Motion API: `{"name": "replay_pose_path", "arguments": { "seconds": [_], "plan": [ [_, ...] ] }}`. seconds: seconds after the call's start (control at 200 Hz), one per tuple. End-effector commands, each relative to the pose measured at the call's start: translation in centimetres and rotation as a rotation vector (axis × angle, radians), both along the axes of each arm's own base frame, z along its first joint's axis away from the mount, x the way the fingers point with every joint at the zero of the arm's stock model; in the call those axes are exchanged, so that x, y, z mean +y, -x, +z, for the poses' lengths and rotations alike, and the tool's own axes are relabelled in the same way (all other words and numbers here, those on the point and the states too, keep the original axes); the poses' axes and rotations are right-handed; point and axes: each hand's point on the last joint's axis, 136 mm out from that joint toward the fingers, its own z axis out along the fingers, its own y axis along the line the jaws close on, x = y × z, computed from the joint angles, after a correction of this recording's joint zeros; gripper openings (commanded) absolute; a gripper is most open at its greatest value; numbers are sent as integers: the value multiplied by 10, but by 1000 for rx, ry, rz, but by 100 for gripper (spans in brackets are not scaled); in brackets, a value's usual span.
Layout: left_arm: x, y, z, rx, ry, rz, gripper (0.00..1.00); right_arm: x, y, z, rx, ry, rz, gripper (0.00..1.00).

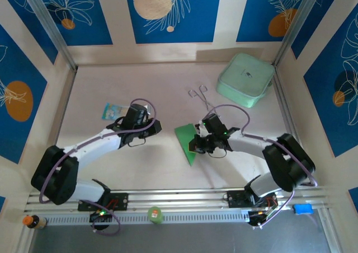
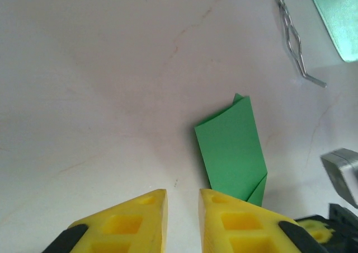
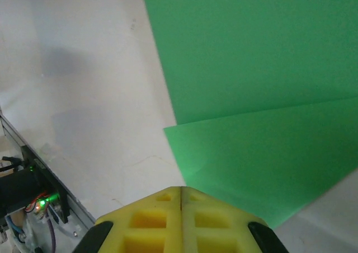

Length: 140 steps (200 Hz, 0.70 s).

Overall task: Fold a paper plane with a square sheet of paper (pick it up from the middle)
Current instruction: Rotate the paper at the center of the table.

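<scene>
The square sheet of paper is bright green and lies on the table, folded into a tapering wedge with overlapping flaps. My right gripper is shut, and its yellow tips meet at the near edge of the lower flap. I cannot tell whether they touch the paper. My left gripper hangs left of the sheet. Its yellow fingers stand a narrow gap apart with bare table between them. The paper's near corner sits just beyond the right finger.
A pale mint-green box stands at the back right, with metal tongs between it and the paper. A small light-blue packet lies left of my left gripper. Walls close the table on three sides.
</scene>
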Motion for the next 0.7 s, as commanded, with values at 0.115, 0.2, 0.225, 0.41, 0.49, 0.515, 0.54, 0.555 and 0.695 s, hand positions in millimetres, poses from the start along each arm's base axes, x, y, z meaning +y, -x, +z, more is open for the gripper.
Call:
{"name": "replay_pose_path", "arguments": {
  "seconds": [0.115, 0.2, 0.225, 0.41, 0.49, 0.515, 0.54, 0.555, 0.695],
  "plan": [
    [-14, -5, 9, 3, 73, -32, 21, -4, -2, -24, 157, 46, -151, 7],
    [-14, -5, 7, 10, 71, -34, 21, -11, 1, -37, 214, 79, -238, 7],
    [-14, -5, 7, 10, 71, -33, 21, -13, 2, -41, 233, 89, -270, 7],
    [-19, -3, 0, 35, 95, -39, 20, -17, 13, -59, 334, 87, -510, 5],
    [-24, -3, -1, 48, 116, -56, 19, -12, 18, -60, 360, 46, -602, 5],
    [-26, -3, -2, 55, 124, -63, 19, -10, 19, -59, 363, 32, -619, 4],
    [-29, -3, -2, 58, 134, -70, 18, -7, 19, -56, 357, 20, -625, 5],
    [-30, -3, -2, 61, 139, -74, 18, -4, 19, -53, 350, 11, -624, 6],
    [-45, -1, -4, 90, 184, -131, 15, 22, 10, -10, 216, -85, -496, 12]
  ]
}}
